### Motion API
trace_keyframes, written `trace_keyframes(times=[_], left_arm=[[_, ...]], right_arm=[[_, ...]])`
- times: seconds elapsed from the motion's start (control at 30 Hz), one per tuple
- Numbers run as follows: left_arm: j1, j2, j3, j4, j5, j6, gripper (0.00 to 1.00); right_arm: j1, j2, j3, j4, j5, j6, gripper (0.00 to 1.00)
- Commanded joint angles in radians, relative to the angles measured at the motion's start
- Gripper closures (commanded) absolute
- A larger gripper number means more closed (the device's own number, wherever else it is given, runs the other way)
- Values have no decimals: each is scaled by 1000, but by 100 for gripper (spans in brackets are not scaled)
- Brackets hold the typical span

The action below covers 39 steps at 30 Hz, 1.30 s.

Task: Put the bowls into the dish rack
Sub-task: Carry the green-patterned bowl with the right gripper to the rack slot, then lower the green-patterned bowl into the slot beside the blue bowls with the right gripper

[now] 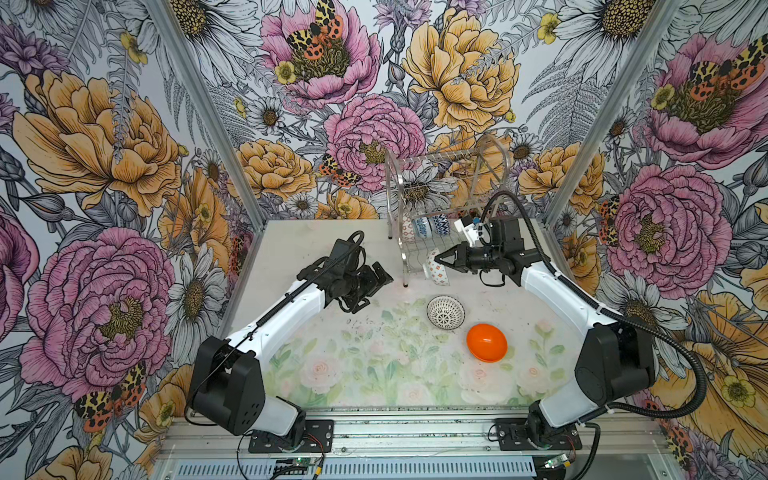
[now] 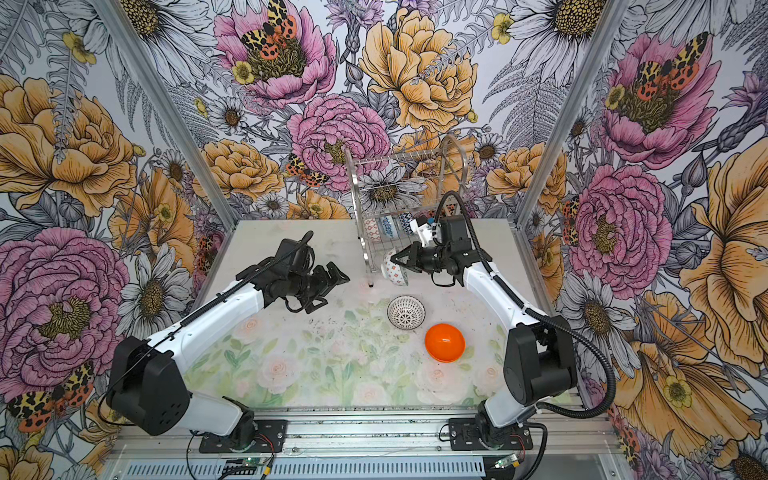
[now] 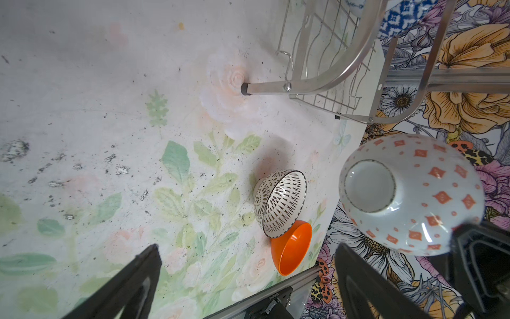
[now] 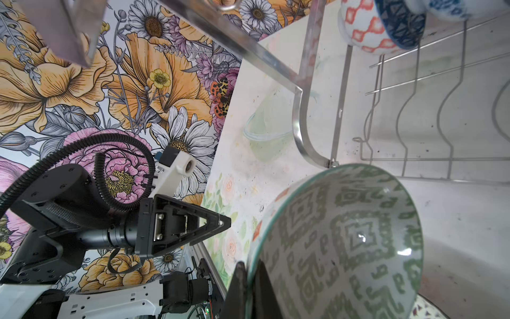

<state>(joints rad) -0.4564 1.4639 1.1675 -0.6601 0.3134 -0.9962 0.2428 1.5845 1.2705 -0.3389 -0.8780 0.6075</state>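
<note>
Beside the dish rack (image 1: 388, 195), a grey-green bowl (image 1: 437, 270) was pinched in the right gripper (image 1: 441, 258); the left gripper (image 1: 370, 289) was spread wide, empty.

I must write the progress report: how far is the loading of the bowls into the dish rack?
Done: three bowls stand on the lower tier of the dish rack. In hand: the right pincer holds the diamond-patterned bowl close to the rack. Still to load: the lattice bowl and the orange bowl, both on the table.
</note>
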Motion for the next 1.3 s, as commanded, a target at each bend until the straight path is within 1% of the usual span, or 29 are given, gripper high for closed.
trace_keyframes(times=[0.0, 0.27, 0.73, 1.03, 1.17, 1.27], left_arm=[[-15, 24, 44, 17, -15, -2, 1], [-27, 72, 99, 16, -3, -4, 1], [-30, 150, 183, 13, 2, -7, 1], [-32, 177, 221, -13, -1, 1, 2], [-33, 172, 218, -16, -4, 1, 1], [-33, 169, 213, -22, -5, 2, 1]], right_arm=[[-19, 40, 17, 148, -89, 47, 100], [-61, 141, 2, 417, -147, 227, 100], [-92, 278, 53, 503, -193, 270, 100], [-91, 363, 93, 652, -199, 397, 100], [-87, 393, 115, 664, -189, 411, 100], [-83, 415, 121, 714, -184, 454, 100]])
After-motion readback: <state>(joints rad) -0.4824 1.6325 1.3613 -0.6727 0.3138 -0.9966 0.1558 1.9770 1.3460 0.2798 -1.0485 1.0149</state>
